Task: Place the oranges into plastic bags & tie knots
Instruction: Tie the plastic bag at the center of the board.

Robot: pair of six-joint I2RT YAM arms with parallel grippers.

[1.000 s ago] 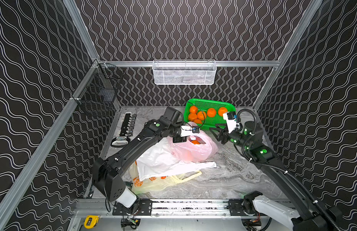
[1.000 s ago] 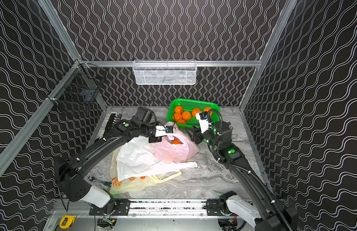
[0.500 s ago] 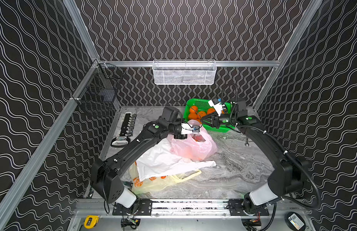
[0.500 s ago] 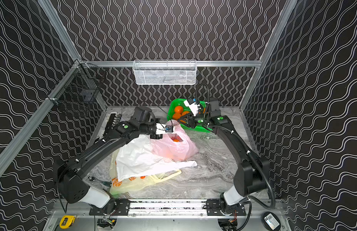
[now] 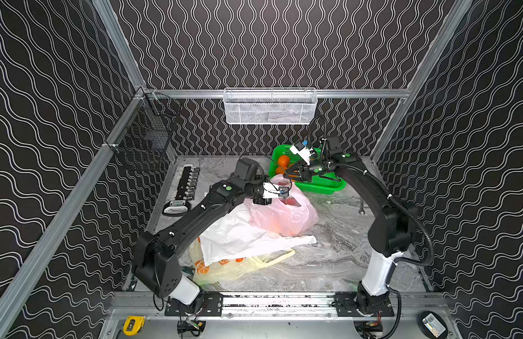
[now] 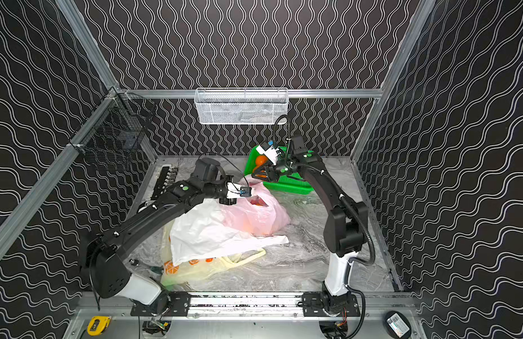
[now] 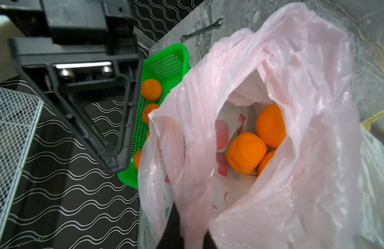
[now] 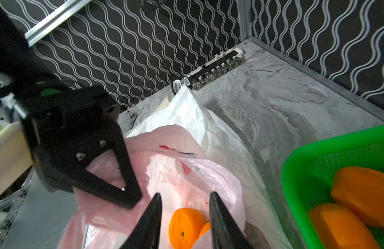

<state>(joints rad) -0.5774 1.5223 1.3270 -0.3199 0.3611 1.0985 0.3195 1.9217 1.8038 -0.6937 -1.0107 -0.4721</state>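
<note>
**Your left gripper [image 8: 130, 201] holds the pink bag [image 7: 305, 107] open; your right gripper [image 8: 185, 194] hangs empty over its mouth.**

Your left fingers are pinched together on the thin film of the bag's rim, holding it up just beside the green basket [image 7: 165, 56]. Your right fingers stand apart with nothing between them, tips pointing down at the opening. At least three oranges [image 7: 246, 152] lie inside the pink bag, and more sit in the basket at the back of the table [image 5: 327, 264]. The pink bag rests partly on the white bag [image 5: 234, 234], which lies over the yellow bag [image 5: 225, 270].
</note>
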